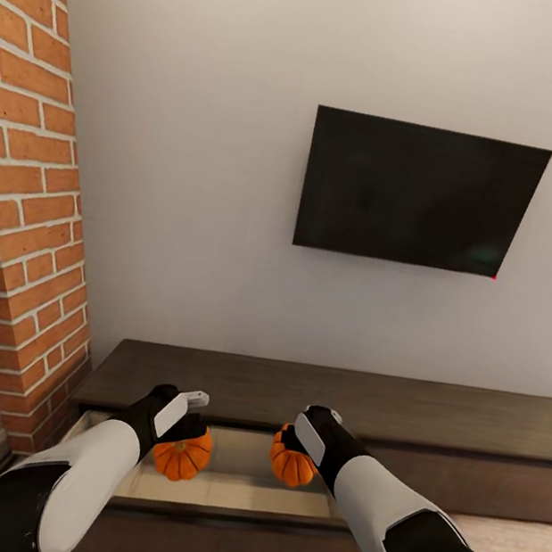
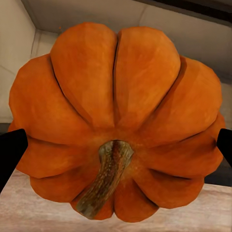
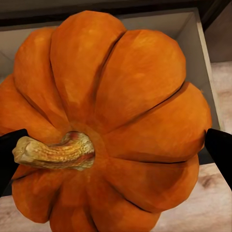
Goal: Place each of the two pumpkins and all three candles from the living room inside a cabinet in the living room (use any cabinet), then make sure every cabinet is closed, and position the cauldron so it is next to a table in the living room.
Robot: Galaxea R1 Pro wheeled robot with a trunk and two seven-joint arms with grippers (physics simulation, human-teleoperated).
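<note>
Fingers of left gripper [image 1: 180,427] pinch left pumpkin [image 1: 182,454] at its sides; black fingertips [image 2: 10,150] press the ribs either side of the stem. Right gripper [image 1: 299,443] does the same on right pumpkin [image 1: 292,462], fingertip [image 3: 220,151] against the flank. Both pumpkins hang over the open drawer [image 1: 223,475] of the cabinet [image 1: 336,395], left one at about 7 o'clock in head view, right one near 6 o'clock, apart from each other. TV [image 1: 421,195] at 1 o'clock on the wall, brick chimney [image 1: 30,178] at 9 o'clock.

Handling, judged: pumpkins look rigid, ribbed, light for their bulk, smooth skin may slip. Best hold is across the widest part, pads seated in rib grooves, not by the stem. Not fragile, so a short drop into the drawer looks fine. Candles, cauldron not yet dealt with.
</note>
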